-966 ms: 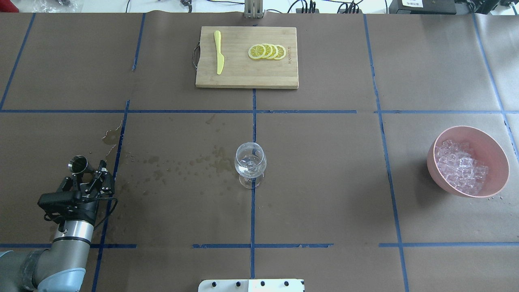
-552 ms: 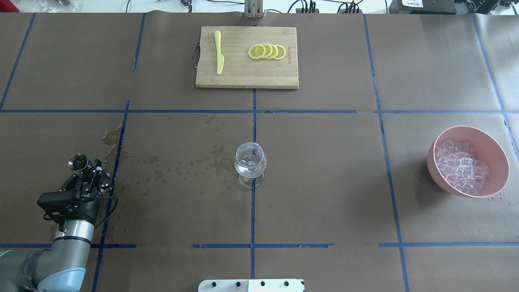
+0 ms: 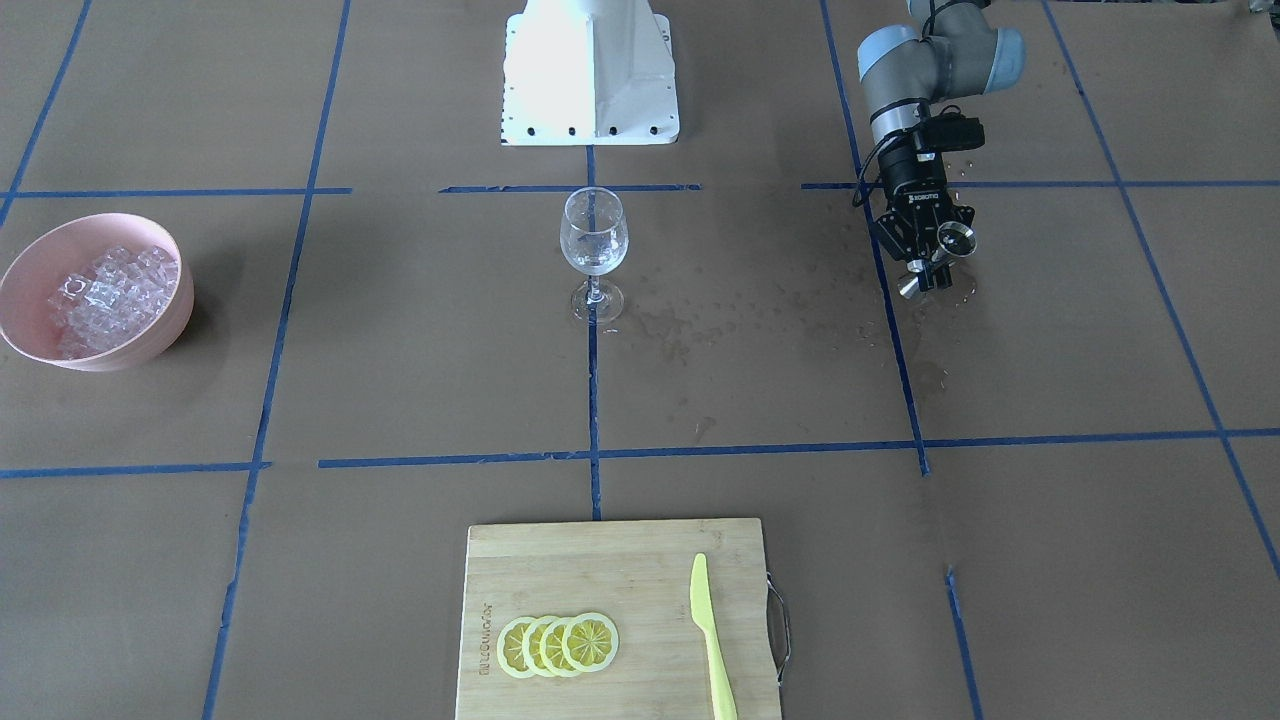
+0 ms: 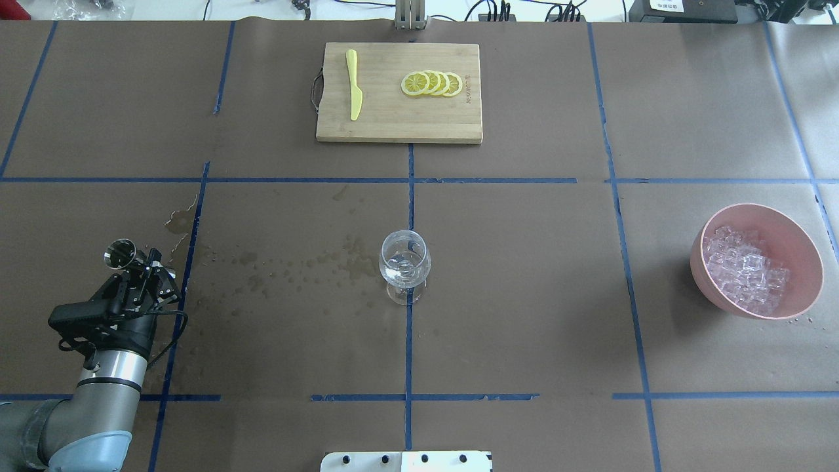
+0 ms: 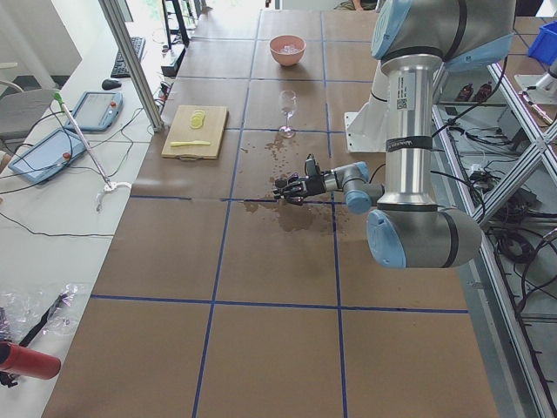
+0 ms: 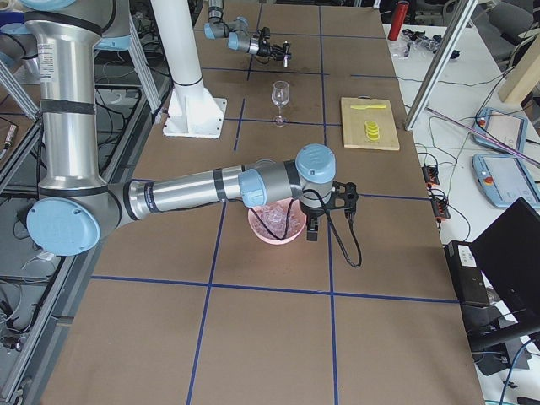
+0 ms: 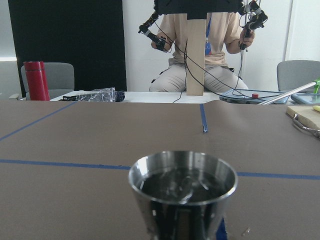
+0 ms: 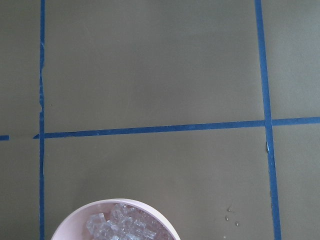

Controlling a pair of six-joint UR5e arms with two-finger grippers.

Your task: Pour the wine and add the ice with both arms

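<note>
One board [image 4: 393,124], engraving illegible, is logged with four lemon slices [image 4: 432,84] and one knife [image 4: 354,85]. One bowl [image 4: 801,252] of ice [image 4: 747,272] is noted under the right gripper [image 6: 312,229], which is open. The left gripper [image 3: 932,272], marked ROBOTIQ, is clamped on one jigger [image 4: 120,253] in which the wine [image 7: 182,182] is held.

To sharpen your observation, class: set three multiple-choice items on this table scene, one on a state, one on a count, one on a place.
1. The steel cup is: A gripped in the left pincer; B lying free; C upside down.
2. The lemon slices number: A two; B four; C six.
3. The yellow knife lies: A on the cutting board; B in the left pincer; C inside the steel cup.
Answers: 1 A, the pincer clamps it; 2 B, four overlapping rounds show; 3 A, it rests on the wood beside the slices.
</note>
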